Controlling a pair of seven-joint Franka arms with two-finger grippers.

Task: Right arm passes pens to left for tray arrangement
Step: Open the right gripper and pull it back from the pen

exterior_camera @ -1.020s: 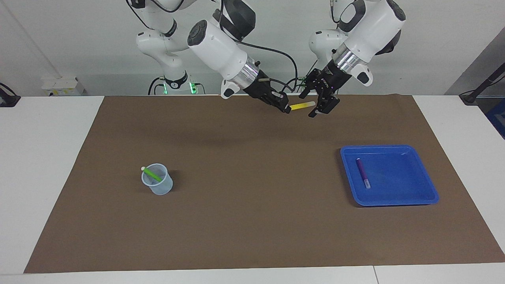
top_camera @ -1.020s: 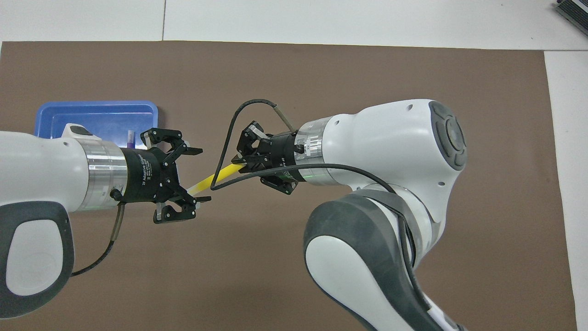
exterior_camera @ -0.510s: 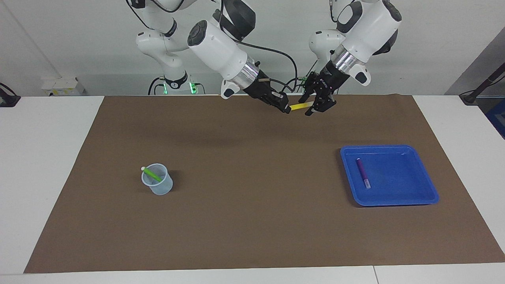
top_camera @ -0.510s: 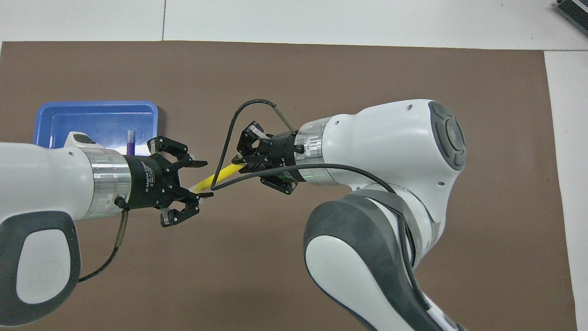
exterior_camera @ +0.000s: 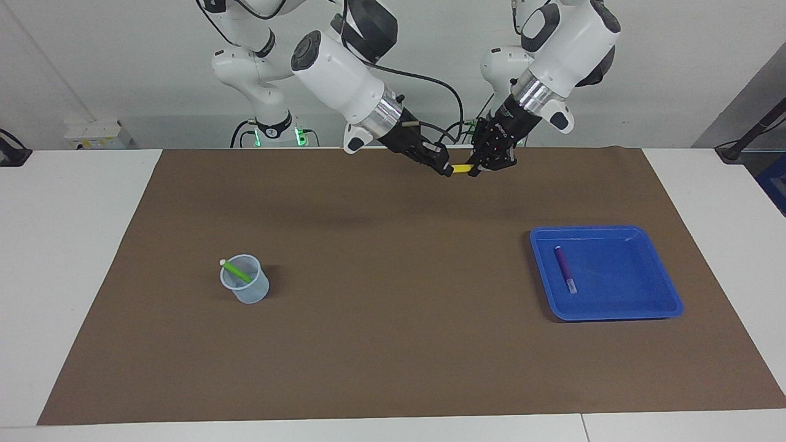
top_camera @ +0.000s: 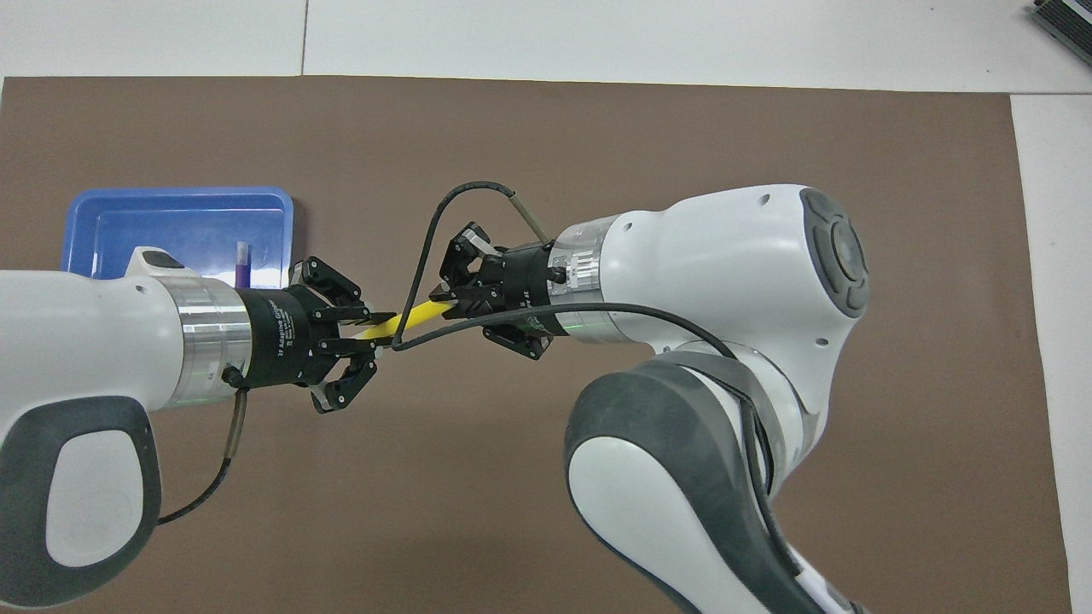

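The right gripper (exterior_camera: 446, 170) is clamped on one end of the yellow pen (exterior_camera: 461, 167), and the left gripper (exterior_camera: 474, 171) has its fingertips pinched on the other end, so both hold it at once in the air over the brown mat (exterior_camera: 393, 344), well in from the robots' edge of it. The pen's long axis lies nearly level, running from one gripper to the other, along the line between the two arms' ends of the table; only a short yellow stretch shows between the fingertips.

The blue tray (exterior_camera: 669, 307) sits on the mat toward the left arm's end. In it lies the purple pen (exterior_camera: 565, 269), its long axis pointing roughly away from the robots, pale end farthest from them.

Toward the right arm's end stands a clear cup (exterior_camera: 245, 288) with the green pen (exterior_camera: 236, 271) leaning in it, tilted, pale tip up above the rim.
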